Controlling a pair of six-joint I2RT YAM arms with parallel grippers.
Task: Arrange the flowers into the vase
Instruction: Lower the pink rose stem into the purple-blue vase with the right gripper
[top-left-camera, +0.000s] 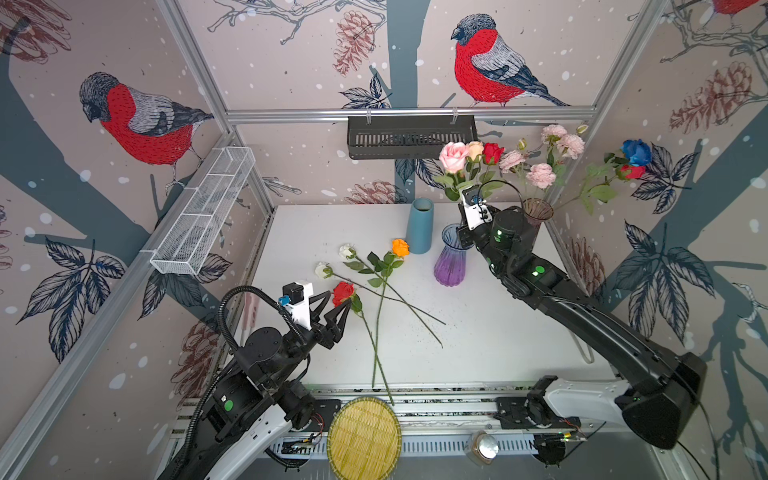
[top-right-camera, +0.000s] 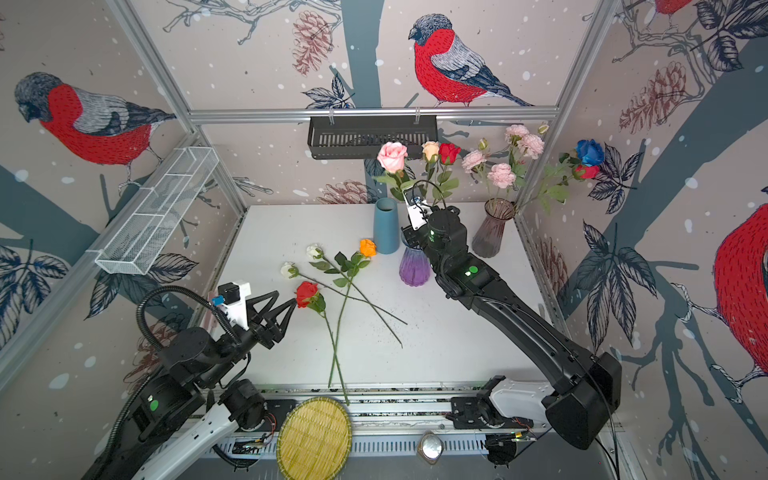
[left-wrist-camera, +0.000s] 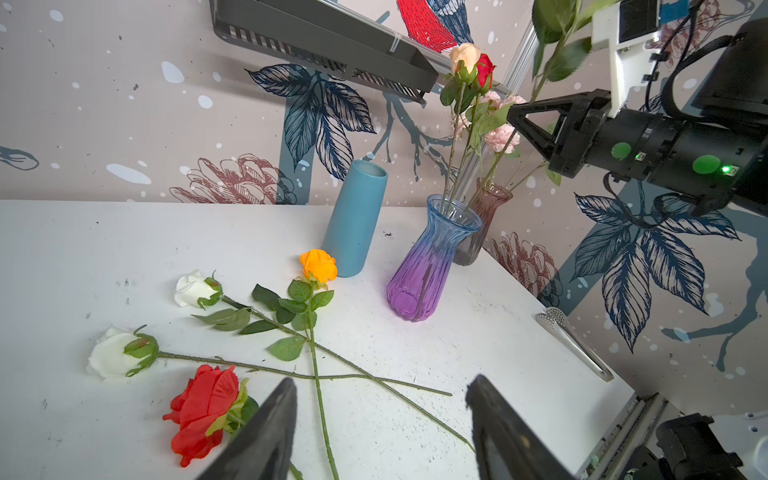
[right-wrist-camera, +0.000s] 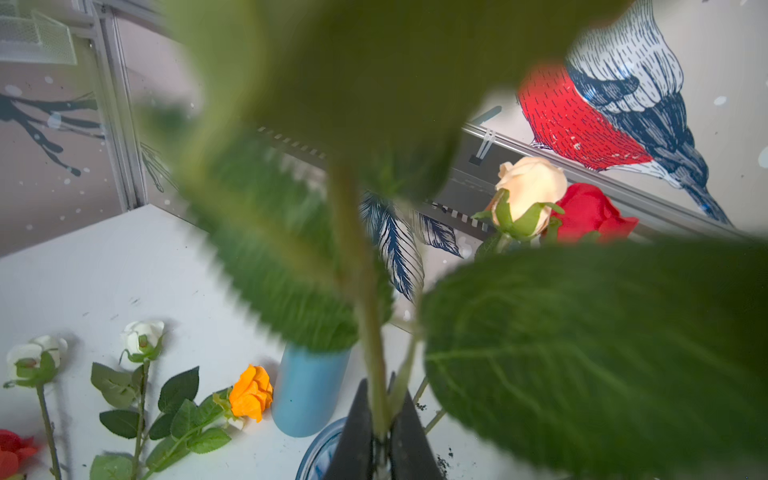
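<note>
In both top views 4 loose flowers (top-left-camera: 347, 251), 2 white, an orange rose (top-left-camera: 400, 247) and a red rose (top-left-camera: 343, 292), lie with stems crossed on the white worktop (top-left-camera: 498, 332), with bird wallpaper around. The left gripper (top-left-camera: 337, 300) hangs open beside the red rose. Left wrist view: the purple vase (left-wrist-camera: 419, 274) holds upright stems. Right wrist view: the right gripper (right-wrist-camera: 378, 399) is clamped on a leafy green stem (right-wrist-camera: 365, 291) above that vase.

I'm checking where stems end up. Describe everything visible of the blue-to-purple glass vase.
The glass vase is ribbed and see-through, blue at its flared rim, purple at the bulbous base. It stands upright on the white table, beside the blue cylinder vase. Stems of the peach rose and red rose stand in it. The right pincer grips the pink rose stem just above its mouth.
</note>
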